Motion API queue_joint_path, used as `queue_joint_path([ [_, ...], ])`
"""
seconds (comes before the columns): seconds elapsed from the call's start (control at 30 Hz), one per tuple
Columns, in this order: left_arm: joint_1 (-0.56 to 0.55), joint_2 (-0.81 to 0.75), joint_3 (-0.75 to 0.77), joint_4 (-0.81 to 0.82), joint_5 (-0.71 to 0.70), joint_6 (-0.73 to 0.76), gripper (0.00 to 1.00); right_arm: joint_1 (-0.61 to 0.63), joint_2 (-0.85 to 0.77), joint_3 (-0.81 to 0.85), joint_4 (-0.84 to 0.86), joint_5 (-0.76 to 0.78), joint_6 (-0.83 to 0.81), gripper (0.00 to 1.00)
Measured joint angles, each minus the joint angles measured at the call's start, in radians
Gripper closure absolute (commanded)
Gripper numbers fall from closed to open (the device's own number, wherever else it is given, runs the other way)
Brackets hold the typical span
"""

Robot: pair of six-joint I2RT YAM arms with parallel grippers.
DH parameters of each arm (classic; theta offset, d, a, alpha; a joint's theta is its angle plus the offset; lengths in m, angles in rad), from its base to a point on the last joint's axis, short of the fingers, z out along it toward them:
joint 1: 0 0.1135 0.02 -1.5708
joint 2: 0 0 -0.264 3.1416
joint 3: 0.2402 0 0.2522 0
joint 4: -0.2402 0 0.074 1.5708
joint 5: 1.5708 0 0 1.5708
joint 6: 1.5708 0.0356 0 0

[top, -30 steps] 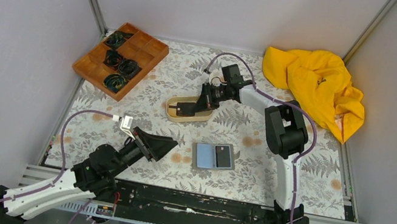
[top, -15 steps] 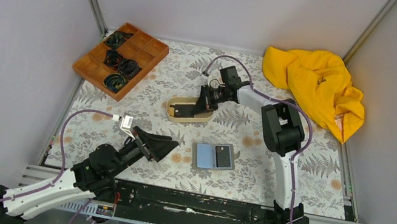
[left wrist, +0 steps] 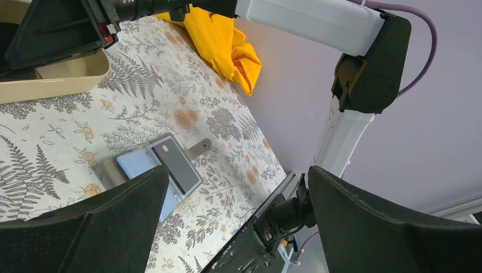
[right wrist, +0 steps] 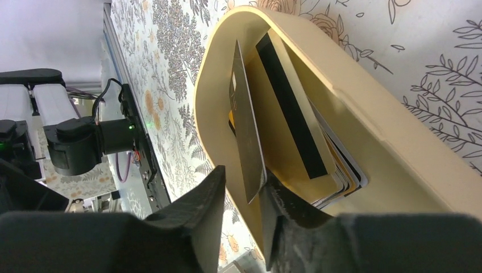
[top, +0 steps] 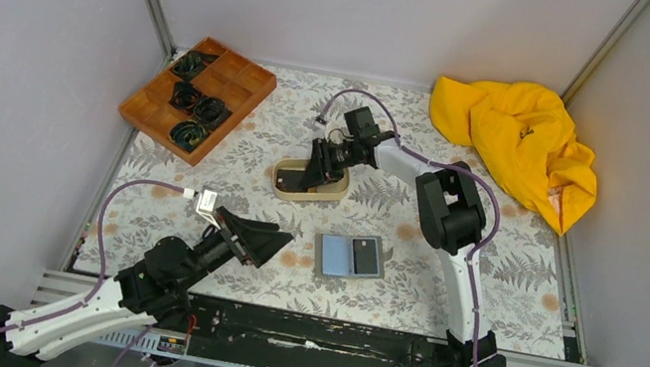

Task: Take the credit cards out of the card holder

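- Right tool [right wrist: 241, 193] has slid left along the tray [right wrist: 364, 131], opening around a dark card [right wrist: 247, 131] on edge
- Tip it flat
- Left tool [left wrist: 237, 176] wide, near the open card holder [top: 350, 256] on the tabletop

The oval tray [right wrist: 369, 148] is smooth matt plastic; the dark card [right wrist: 247, 125] has a dull sheen (likely plastic too). Crumpled yellow cloth [top: 519, 147], a wood-looking brown tray [top: 244, 78], matt printed tablecloth [top: 528, 270]
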Motion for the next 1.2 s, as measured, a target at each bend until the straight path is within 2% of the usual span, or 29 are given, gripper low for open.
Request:
queue_joint_path([
  [0.4, 0.000, -0.013, 0.000, -0.012, 0.003, 0.002, 0.00, 0.000, -0.017, -0.007, -0.039, 0.054, -0.013, 0.59],
  [0.73, 0.000, 0.001, 0.000, -0.011, 0.029, 0.002, 0.00, -0.034, -0.166, -0.129, -0.037, 0.115, -0.023, 0.59],
  [0.83, 0.000, 0.033, 0.000, 0.000, 0.041, 0.002, 0.08, -0.049, -0.222, -0.177, -0.028, 0.166, -0.023, 0.61],
  [0.87, 0.000, 0.053, 0.000, 0.007, 0.046, 0.001, 0.11, -0.053, -0.240, -0.192, -0.027, 0.183, -0.023, 0.69],
  [0.93, 0.000, 0.109, 0.000, 0.028, 0.055, -0.005, 0.17, -0.055, -0.299, -0.246, -0.005, 0.232, -0.023, 0.96],
  [0.97, 0.000, 0.154, -0.001, 0.053, 0.064, -0.008, 0.23, -0.056, -0.345, -0.290, 0.013, 0.261, -0.018, 0.99],
  [1.03, 0.000, 0.233, -0.007, 0.114, 0.083, -0.021, 0.37, -0.056, -0.435, -0.373, 0.040, 0.305, -0.016, 1.00],
  [1.2, -0.014, 0.480, -0.025, 0.303, 0.134, -0.049, 0.51, -0.056, -0.724, -0.675, 0.146, 0.402, -0.001, 1.00],
])
